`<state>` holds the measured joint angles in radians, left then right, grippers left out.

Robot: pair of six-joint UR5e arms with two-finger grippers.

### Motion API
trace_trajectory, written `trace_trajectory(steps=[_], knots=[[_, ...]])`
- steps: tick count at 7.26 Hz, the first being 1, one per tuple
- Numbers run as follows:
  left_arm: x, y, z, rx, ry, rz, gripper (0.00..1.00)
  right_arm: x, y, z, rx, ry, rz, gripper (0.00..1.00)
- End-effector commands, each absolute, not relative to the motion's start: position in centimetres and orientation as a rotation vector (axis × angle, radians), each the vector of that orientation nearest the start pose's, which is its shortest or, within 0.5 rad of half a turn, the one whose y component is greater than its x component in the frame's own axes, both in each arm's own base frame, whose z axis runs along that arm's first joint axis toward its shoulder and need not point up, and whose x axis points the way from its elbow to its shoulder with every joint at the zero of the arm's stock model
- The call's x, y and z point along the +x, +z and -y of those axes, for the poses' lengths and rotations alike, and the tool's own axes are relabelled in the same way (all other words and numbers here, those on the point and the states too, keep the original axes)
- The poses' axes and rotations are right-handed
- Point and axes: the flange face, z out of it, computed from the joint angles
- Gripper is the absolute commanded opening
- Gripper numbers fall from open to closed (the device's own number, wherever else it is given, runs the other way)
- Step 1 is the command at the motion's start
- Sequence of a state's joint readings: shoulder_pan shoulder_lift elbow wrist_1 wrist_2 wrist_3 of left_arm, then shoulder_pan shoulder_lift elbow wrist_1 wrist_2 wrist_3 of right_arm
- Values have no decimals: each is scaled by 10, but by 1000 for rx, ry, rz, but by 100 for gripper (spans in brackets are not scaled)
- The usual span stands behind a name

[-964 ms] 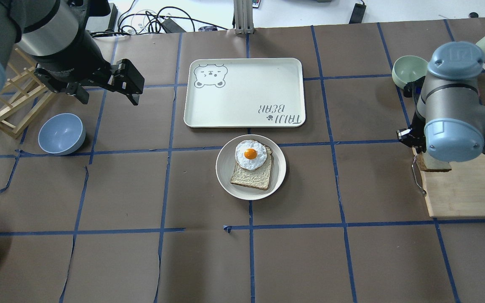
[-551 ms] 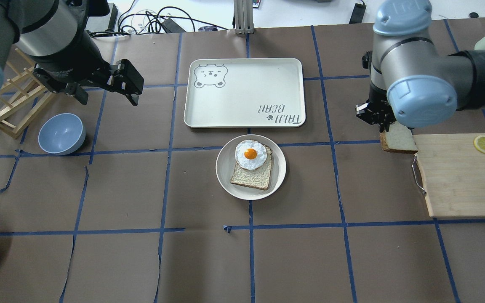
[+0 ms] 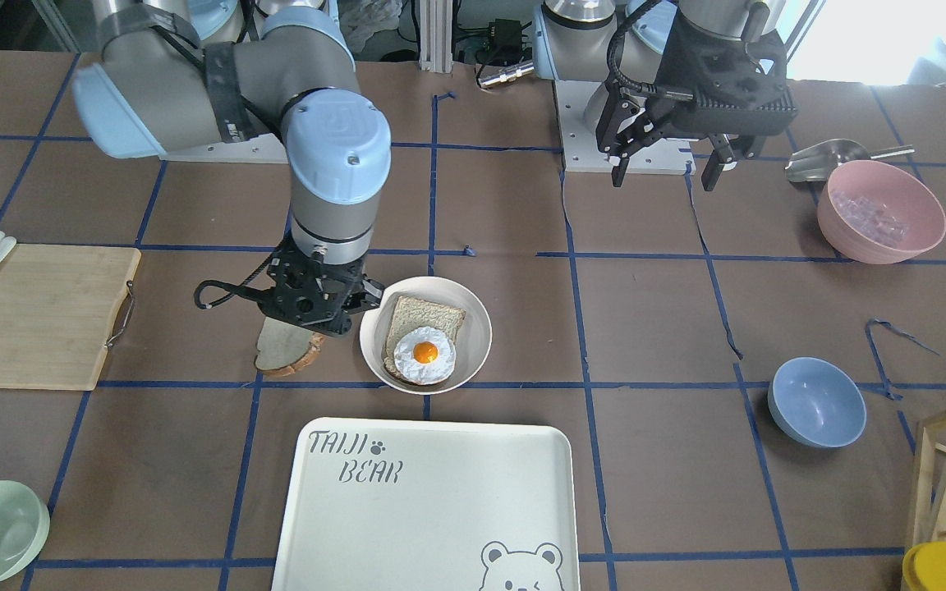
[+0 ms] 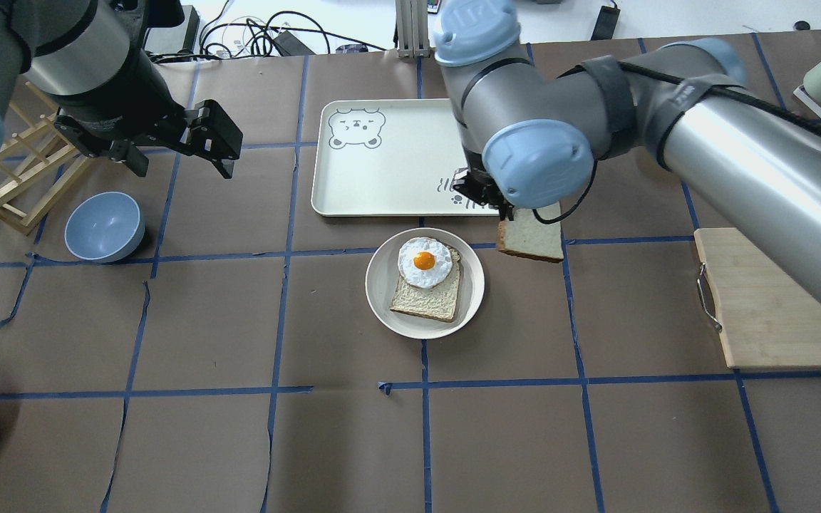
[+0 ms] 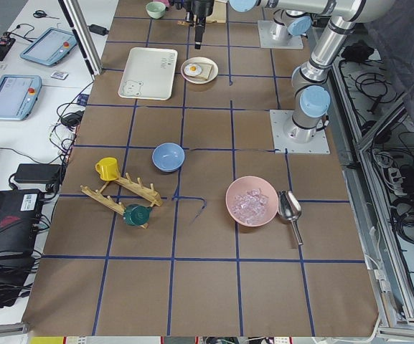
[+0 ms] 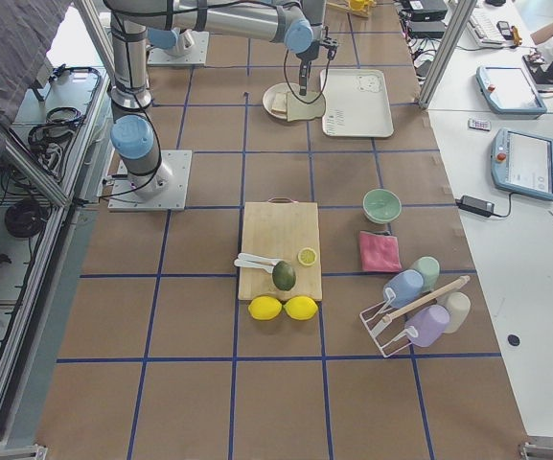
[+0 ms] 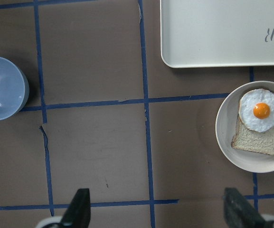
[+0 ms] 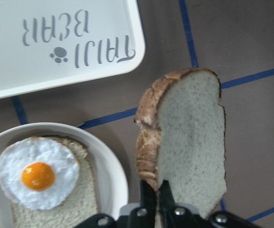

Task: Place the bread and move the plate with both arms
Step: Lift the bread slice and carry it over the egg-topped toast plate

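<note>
The right arm (image 4: 703,121) reaches in from the right of the overhead view, and its wrist sits over the lower right corner of the bear-print tray (image 4: 396,157). The right arm's jaws are pinching the bread (image 4: 532,241) by one edge. In the right wrist view the slice (image 8: 189,137) sticks out from between the two black fingers, its brown crust on the left and its pale face turned to the camera.

The bread hangs just to the upper right of the plate (image 4: 385,271) in the overhead view, below the tray's corner and not over the plate. In the front-facing view it (image 3: 284,349) is just left of the plate (image 3: 477,328).

The plate sits at the middle of the desk (image 4: 239,442), directly below the tray, and carries a toast slice (image 4: 428,296) topped with a fried egg (image 4: 424,261).

The left arm (image 4: 90,71) is at the upper left of the overhead view, above a blue bowl (image 4: 104,226). The left arm's jaws are spread wide with nothing between them; the fingertips (image 7: 80,209) show at the bottom of the left wrist view. A wooden cutting board (image 4: 774,299) lies at the right edge.
</note>
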<state>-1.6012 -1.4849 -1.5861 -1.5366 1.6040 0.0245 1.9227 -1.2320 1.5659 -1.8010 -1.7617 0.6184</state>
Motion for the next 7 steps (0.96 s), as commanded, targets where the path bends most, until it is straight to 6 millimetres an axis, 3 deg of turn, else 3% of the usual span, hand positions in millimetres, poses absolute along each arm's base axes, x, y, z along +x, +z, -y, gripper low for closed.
trace_trajectory(steps=[1, 3, 5, 7], knots=[[-144, 525, 461, 81, -167, -3104, 100, 393, 297, 508, 604, 37, -3272, 0], [-144, 525, 460, 83, -165, -3104, 100, 401, 288, 506, 712, 86, -3222, 0], [-144, 524, 460, 83, -162, -3104, 100, 414, 267, 506, 701, 81, -3227, 0], [-144, 524, 460, 83, -162, -3104, 100, 415, 261, 507, 701, 87, -3230, 0]])
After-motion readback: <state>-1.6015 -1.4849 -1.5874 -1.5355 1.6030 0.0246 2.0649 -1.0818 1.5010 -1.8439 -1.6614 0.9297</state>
